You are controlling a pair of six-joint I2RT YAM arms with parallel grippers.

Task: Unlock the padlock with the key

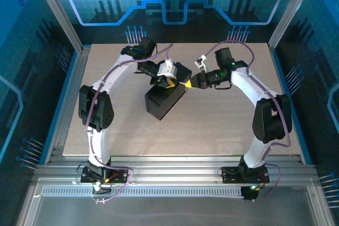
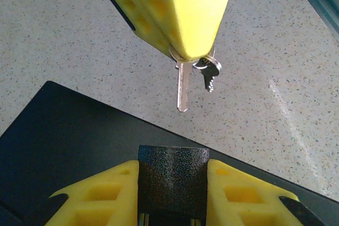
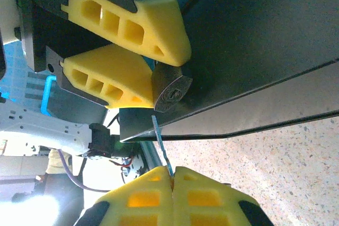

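Near the middle of the table [image 1: 238, 130], well back from the near edge where both arms are bolted, we log a dark box [image 1: 161, 104] lying flat, skewed to the table's edges. Over the box's far end the two grippers meet, one reaching in from the left edge's side and one from the right.

Left gripper [image 2: 173, 169]: its yellow fingers [image 2: 100, 194] are clamped on either side of the padlock [image 3: 168, 86], holding it over the box lid. We cannot tell whether the padlock touches the lid. The body looks dark and grainy in the left wrist view. In the right wrist view its keyhole [image 3: 172, 95] end faces the right gripper.

Right gripper [image 3: 173, 175]: fingertips pressed together, pinching the key [image 2: 183, 86] by its head. The blade is bare, thin and grey, and it points toward the padlock. Its tip sits close to the padlock's edge, beside the keyhole and not in it. The left wrist view shows speckled table top between tip and padlock.

A second key [image 2: 210, 75], shorter and with a toothed edge, hangs just beside the first from the same fingertips.
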